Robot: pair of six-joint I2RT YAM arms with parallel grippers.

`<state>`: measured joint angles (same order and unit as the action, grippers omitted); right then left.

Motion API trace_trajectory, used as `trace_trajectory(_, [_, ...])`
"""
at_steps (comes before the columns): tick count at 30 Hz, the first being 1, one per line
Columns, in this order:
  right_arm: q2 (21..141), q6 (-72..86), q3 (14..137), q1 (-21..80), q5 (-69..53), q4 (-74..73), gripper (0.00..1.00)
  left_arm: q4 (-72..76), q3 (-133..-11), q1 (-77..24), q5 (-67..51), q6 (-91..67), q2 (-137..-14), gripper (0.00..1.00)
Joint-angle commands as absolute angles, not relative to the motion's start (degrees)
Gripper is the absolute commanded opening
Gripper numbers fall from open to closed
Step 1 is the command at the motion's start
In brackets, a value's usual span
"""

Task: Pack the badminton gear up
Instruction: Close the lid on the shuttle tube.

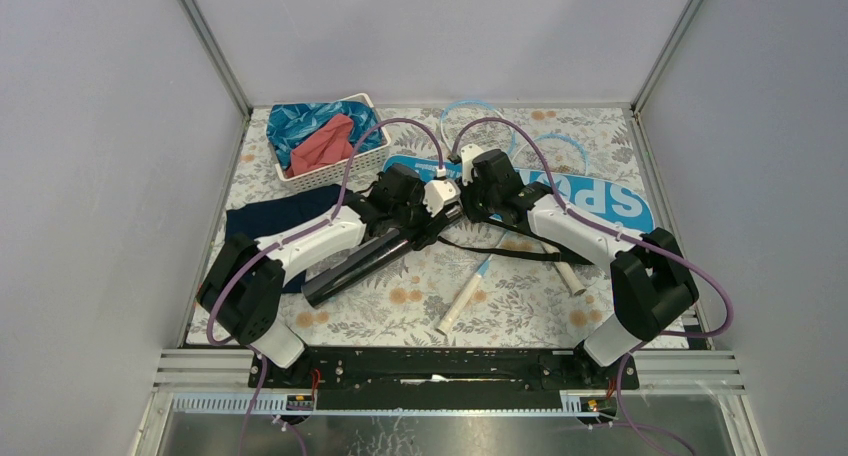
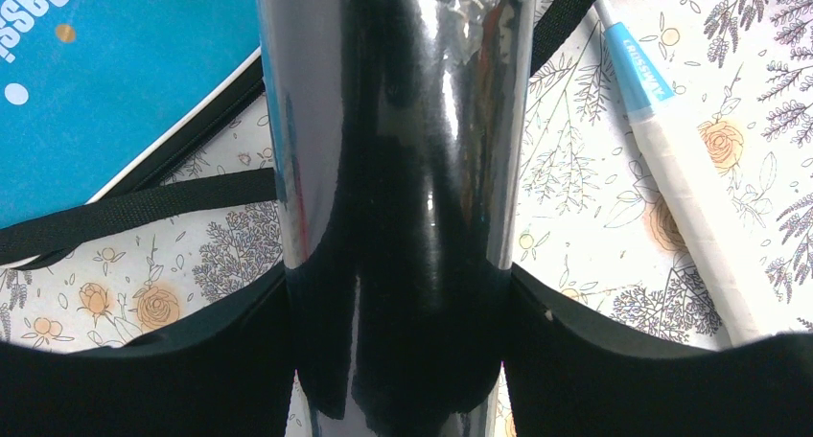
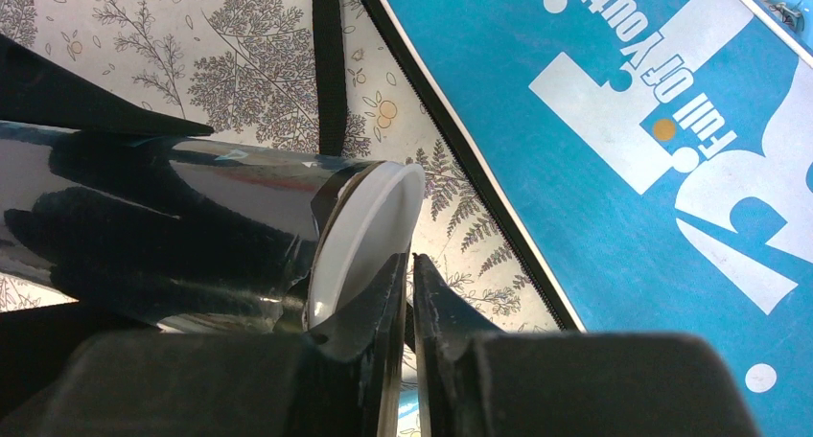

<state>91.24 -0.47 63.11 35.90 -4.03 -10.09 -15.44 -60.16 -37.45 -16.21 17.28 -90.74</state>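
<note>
My left gripper [image 1: 402, 222] [image 2: 398, 346] is shut on the long black tube [image 1: 365, 264] [image 2: 398, 140], one finger on each side, near its far end. That end carries a white cap [image 3: 369, 236]. Right beside the cap is my right gripper [image 1: 462, 200] [image 3: 410, 276], its jaws a thin slit apart with nothing between them. Behind both lies the blue bag [image 1: 610, 204] [image 3: 623, 149] [image 2: 96, 82], flat, with its black strap [image 1: 500, 248] trailing forward. Two white-handled rackets [image 1: 463, 298] [image 1: 566, 273] lie near the middle. Light-blue racket frames [image 1: 482, 109] show behind the bag.
A white basket [image 1: 352, 166] with blue and red cloths stands at the back left. A navy cloth [image 1: 262, 221] lies under my left arm. The flowered tabletop [image 1: 400, 311] is walled in by grey panels on three sides.
</note>
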Motion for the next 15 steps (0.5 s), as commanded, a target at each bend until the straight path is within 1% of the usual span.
trace_trajectory(1, [92.41, -5.48, 63.85, 41.93, -16.96, -12.54, 0.17, 0.09, -63.15, -37.42, -15.65, 17.30, -89.48, 0.03])
trace_trajectory(3, [92.35, -6.69, 64.78, 41.86, -17.93, -13.18, 0.18, -1.24, -62.94, -37.44, -16.67, 18.86, -89.24, 0.02])
trace_trajectory(6, [91.39, -6.96, 65.29, 40.34, -19.13, -13.43, 0.23, -1.66, -62.35, -37.44, -17.99, 21.67, -88.67, 0.00])
trace_trajectory(9, [89.87, -7.44, 65.22, 36.89, -21.71, -13.80, 0.30, -2.27, -61.52, -37.36, -19.32, 25.33, -87.87, 0.00])
trace_trajectory(11, [88.85, -8.61, 65.09, 34.60, -25.62, -14.24, 0.34, -2.90, -61.09, -37.03, -21.32, 28.03, -87.36, 0.00])
trace_trajectory(13, [87.80, -10.01, 64.88, 33.70, -28.36, -14.64, 0.40, -3.99, -60.98, -36.87, -22.90, 30.93, -87.22, 0.00])
trace_trajectory(15, [86.91, -11.77, 64.73, 33.27, -30.07, -15.39, 0.43, -4.91, -61.01, -36.67, -23.46, 32.84, -87.10, 0.00])
